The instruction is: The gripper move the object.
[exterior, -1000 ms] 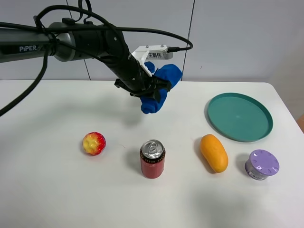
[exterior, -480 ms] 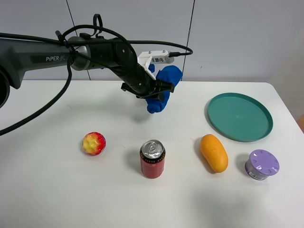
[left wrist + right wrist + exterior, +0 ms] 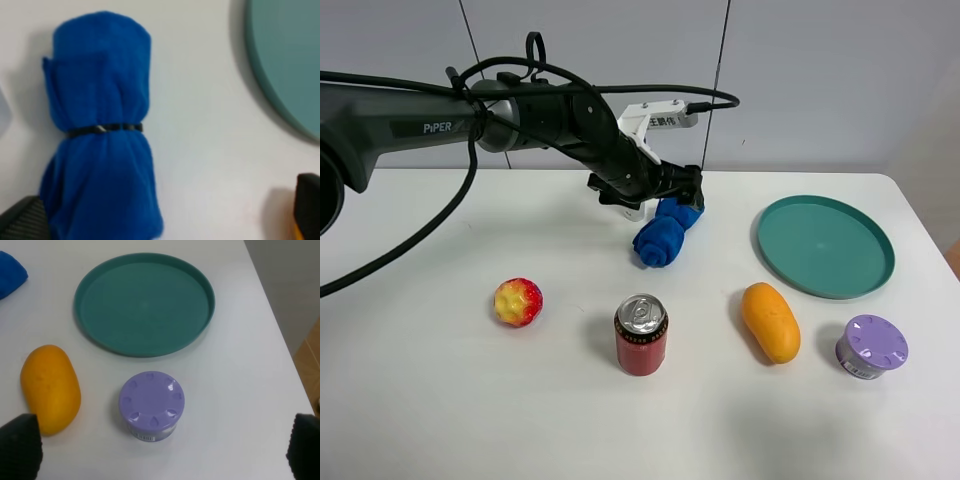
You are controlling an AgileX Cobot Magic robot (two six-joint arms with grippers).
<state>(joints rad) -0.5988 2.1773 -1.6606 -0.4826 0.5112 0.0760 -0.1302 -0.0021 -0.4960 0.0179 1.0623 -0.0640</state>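
The blue rolled cloth [image 3: 666,232] lies on the white table, tied in the middle by a thin black band. It takes up the left half of the left wrist view [image 3: 100,135], and a corner shows in the right wrist view [image 3: 10,272]. My left gripper [image 3: 670,190] hangs just above the cloth's far end. In the left wrist view the left gripper [image 3: 165,215] is open, its jaws wide apart on either side of the cloth and not touching it. My right gripper [image 3: 160,450] is open and empty, above the table's right part; it is out of the exterior view.
A teal plate [image 3: 825,245] lies right of the cloth. A red soda can [image 3: 641,333], an orange fruit [image 3: 769,321] and a purple-lidded cup [image 3: 871,346] stand in front. A red-yellow ball [image 3: 518,301] sits at the left.
My left arm has moved right and down. The cloth, held in the air before, now lies on the table, and the jaws have let go of it.
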